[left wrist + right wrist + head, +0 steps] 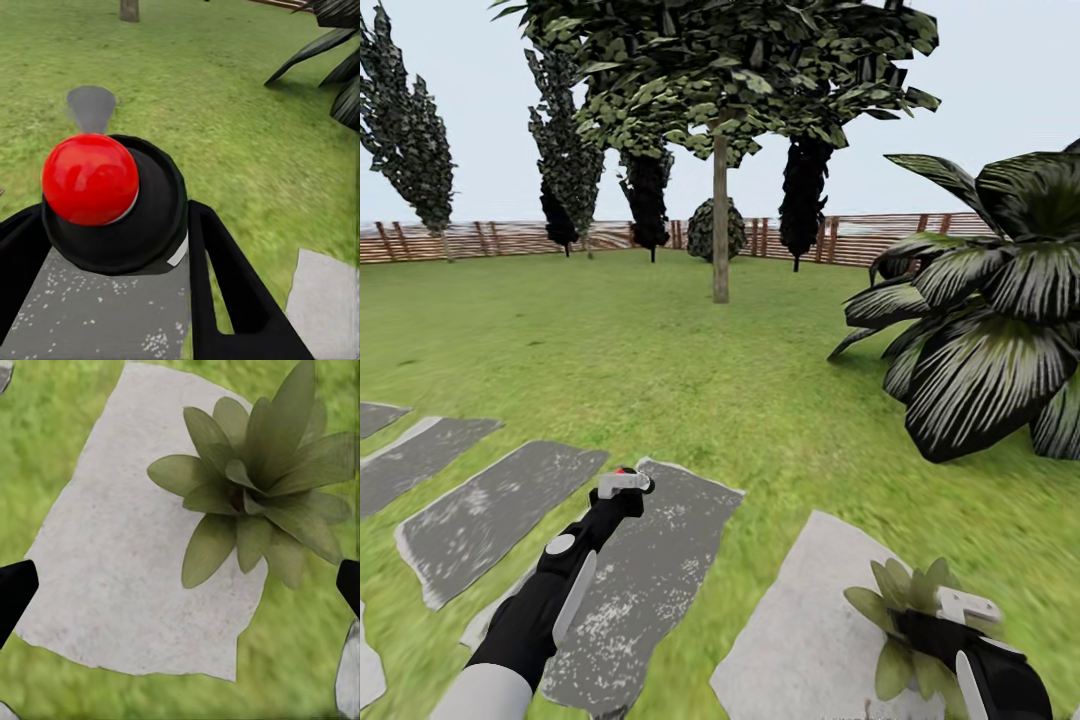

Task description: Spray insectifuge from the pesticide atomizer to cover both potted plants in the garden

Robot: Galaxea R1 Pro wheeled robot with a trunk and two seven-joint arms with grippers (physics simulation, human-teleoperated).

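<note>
The pesticide atomizer, black with a round red cap, sits between the two black fingers of my left gripper, which is shut on it. In the head view that gripper holds the atomizer over a dark paving slab. One potted plant, a low rosette of pointed green leaves, stands at the edge of a pale slab. My right gripper hovers above it and is open. In the right wrist view the plant lies between the spread fingertips of the right gripper.
A large palm with dark white-streaked fronds fills the right side. A tree trunk stands ahead on the lawn, and a brown slat fence closes the back. Grey paving slabs run to the left over the grass.
</note>
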